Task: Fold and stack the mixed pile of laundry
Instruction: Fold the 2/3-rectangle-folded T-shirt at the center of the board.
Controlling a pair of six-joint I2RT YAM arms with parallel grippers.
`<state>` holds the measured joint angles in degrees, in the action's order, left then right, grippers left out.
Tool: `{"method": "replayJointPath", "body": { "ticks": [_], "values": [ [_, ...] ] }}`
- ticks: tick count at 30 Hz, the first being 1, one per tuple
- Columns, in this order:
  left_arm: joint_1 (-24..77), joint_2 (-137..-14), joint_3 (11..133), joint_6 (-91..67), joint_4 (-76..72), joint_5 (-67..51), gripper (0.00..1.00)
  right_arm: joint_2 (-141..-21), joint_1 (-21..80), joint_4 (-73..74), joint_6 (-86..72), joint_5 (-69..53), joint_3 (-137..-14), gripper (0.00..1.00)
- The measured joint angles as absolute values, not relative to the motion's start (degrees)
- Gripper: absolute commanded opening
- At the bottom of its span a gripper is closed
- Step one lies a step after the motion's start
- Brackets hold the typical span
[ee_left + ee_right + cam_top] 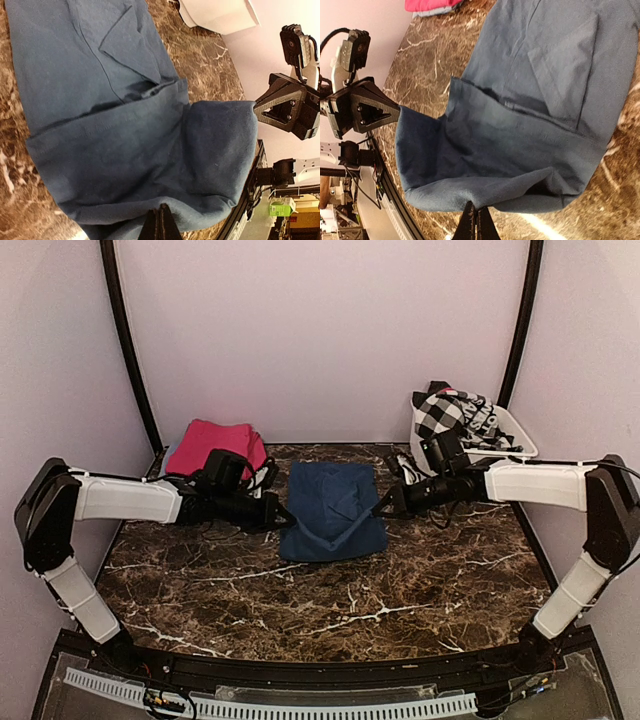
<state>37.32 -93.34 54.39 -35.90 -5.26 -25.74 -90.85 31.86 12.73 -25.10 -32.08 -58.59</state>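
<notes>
A navy-blue sheet [331, 508] lies partly folded in the middle of the marble table, and its near edge is raised off the surface. My left gripper [288, 521] is shut on the sheet's near left corner; the left wrist view shows the closed tips [161, 222] pinching the hem of the sheet [100, 100]. My right gripper [378, 508] is shut on the near right corner, its tips [477, 220] pinching the hem of the sheet [530, 115]. A folded magenta-pink cloth [208, 445] lies at the back left. The black-and-white checked garment [452, 412] sits in the tub.
A white plastic tub [517, 443] stands at the back right against the wall. A sliver of light-blue cloth [432, 11] shows under the magenta cloth [427, 4]. Curved black poles rise at both back corners. Brown marble table [330, 600] lies in front of the sheet.
</notes>
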Motion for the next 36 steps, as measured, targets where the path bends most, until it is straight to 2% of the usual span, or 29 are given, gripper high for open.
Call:
{"method": "replayJointPath", "body": {
  "ticks": [8,24,31,36],
  "values": [
    [32.8,-101.5,64.6,-34.6,-6.4,-26.0,0.00,-100.8,26.7,12.7,-22.2,-32.2,-72.0,0.00],
    [27.0,-127.1,87.5,-31.7,-6.3,-22.2,0.00,-128.3,23.2,13.7,-19.6,-28.3,-95.9,0.00],
    [27.2,-129.7,86.3,-31.7,-6.2,-22.6,0.00,-129.9,23.2,10.7,-19.8,-28.2,-90.3,0.00],
    [28.1,-124.6,76.8,-32.4,-10.7,-23.4,0.00,-124.1,24.3,6.3,-19.9,-28.6,-80.1,0.00]
  ]
}}
